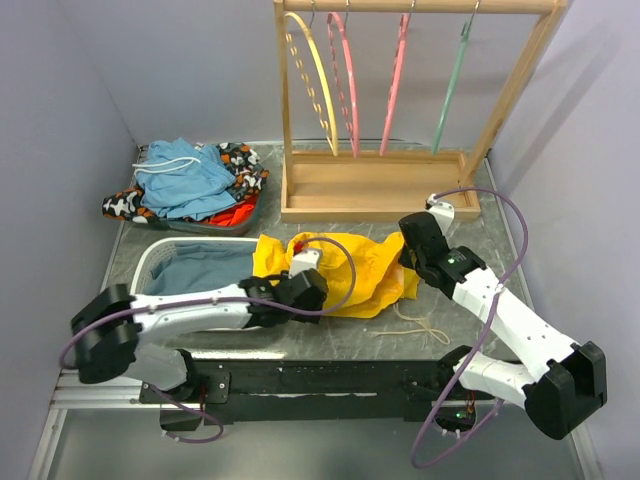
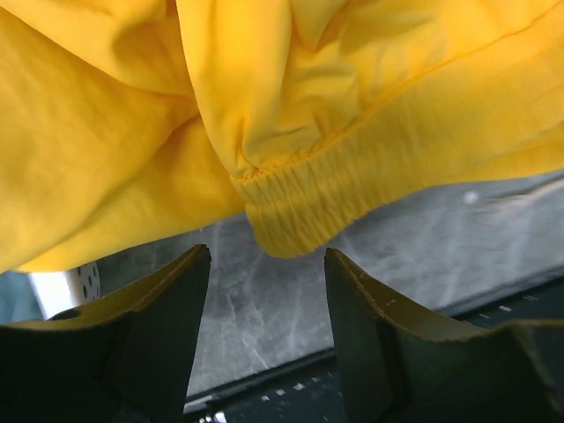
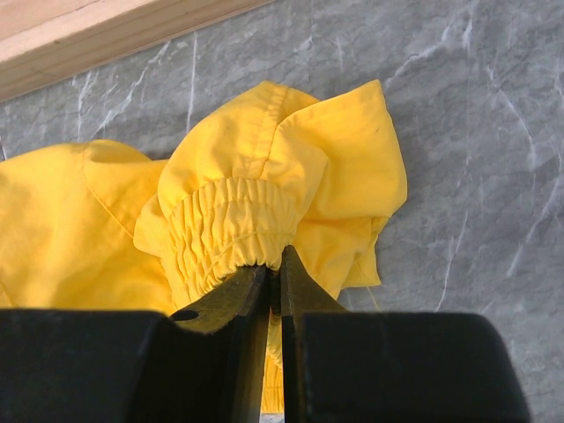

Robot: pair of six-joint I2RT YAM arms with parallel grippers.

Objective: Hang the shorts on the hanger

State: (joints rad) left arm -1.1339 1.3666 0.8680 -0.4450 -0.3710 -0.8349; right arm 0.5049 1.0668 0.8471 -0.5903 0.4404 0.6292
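Yellow shorts [image 1: 370,265]: 1 | teal hanger [image 1: 450,90]: 1 | pink hangers [image 1: 393,90]: 2

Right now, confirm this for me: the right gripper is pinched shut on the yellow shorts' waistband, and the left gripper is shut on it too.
Wrong on one count: the left gripper is open, its jaws apart, clear of the yellow shorts, as the left wrist view shows. The right gripper is indeed pinched shut on their waistband.

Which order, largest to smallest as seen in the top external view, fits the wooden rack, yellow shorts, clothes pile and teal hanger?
1. wooden rack
2. yellow shorts and clothes pile: too alike to rank
3. teal hanger
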